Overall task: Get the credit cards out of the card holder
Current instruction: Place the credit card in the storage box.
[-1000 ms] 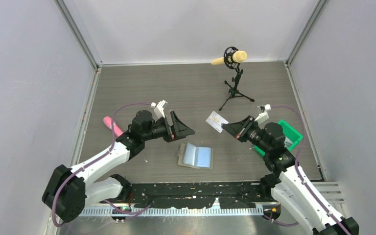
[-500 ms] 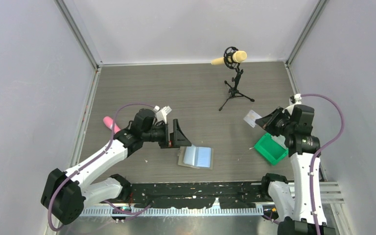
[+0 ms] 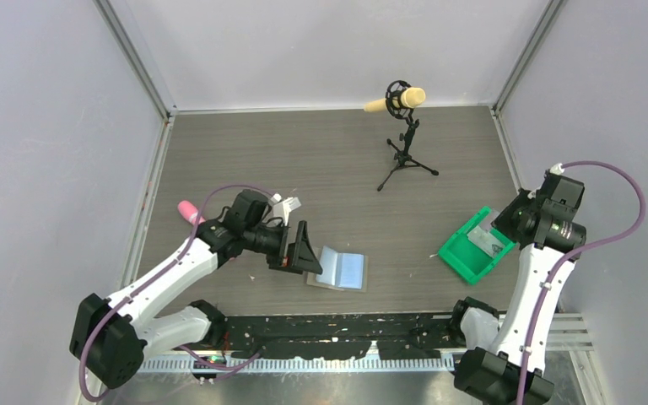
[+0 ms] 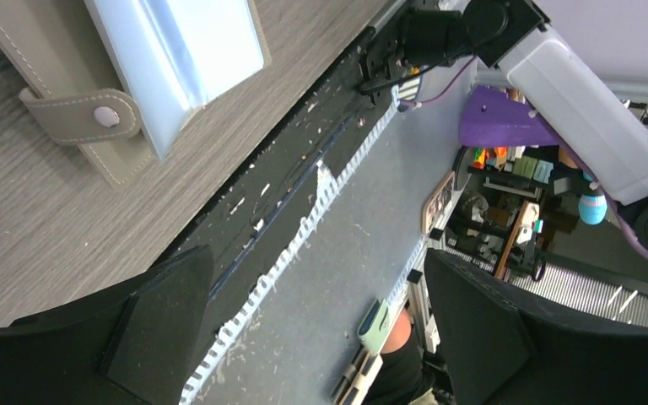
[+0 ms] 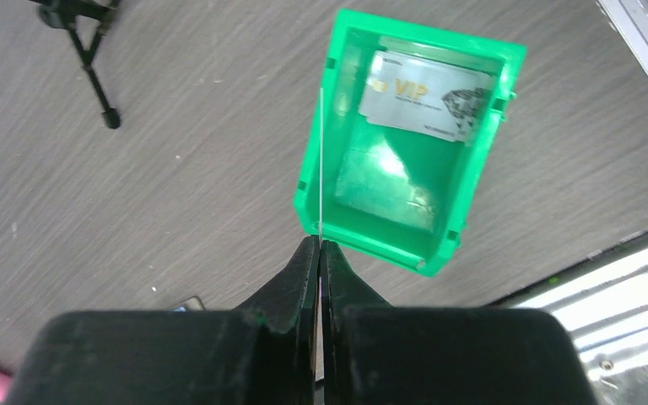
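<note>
Pinched edge-on in the closed right gripper [image 5: 319, 245], a thin silvery credit card [image 5: 321, 160] is held over the open green plastic bin [image 5: 471, 173] at the right, where another silvery card [image 5: 426, 94] lies, so a release into it is judged due, while the wide-open, empty left gripper [image 3: 302, 253] is poised just left of the opened grey-olive bifold card holder [image 3: 343, 270] at the near centre.

walls [image 3: 42, 126]: pale lavender, plain | tabletop [image 3: 321, 156]: grey wood-grain | corner posts [image 3: 133, 57]: aluminium | light: even
</note>
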{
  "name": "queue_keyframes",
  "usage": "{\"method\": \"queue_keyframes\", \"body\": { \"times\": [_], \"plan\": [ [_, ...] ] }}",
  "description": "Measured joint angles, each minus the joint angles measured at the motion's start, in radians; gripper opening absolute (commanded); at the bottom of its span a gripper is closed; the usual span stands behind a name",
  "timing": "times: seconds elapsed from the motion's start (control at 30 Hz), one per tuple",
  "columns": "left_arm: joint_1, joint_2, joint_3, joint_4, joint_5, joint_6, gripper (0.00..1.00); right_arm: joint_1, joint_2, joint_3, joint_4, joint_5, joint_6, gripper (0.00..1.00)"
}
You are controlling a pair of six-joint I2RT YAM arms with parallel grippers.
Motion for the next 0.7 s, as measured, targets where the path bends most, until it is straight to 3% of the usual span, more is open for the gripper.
{"method": "queue_keyframes", "body": {
  "times": [0.3,0.7],
  "plan": [
    [0.0,-0.024,0.043,-0.14,0.027,0.1,1.0,-0.045,0.064,-0.018,-0.028,0.026,-0.033,0.05],
    [0.0,-0.028,0.068,-0.229,0.011,0.156,1.0,-0.079,0.141,-0.174,0.125,0.011,-0.052,0.05]
  ]
}}
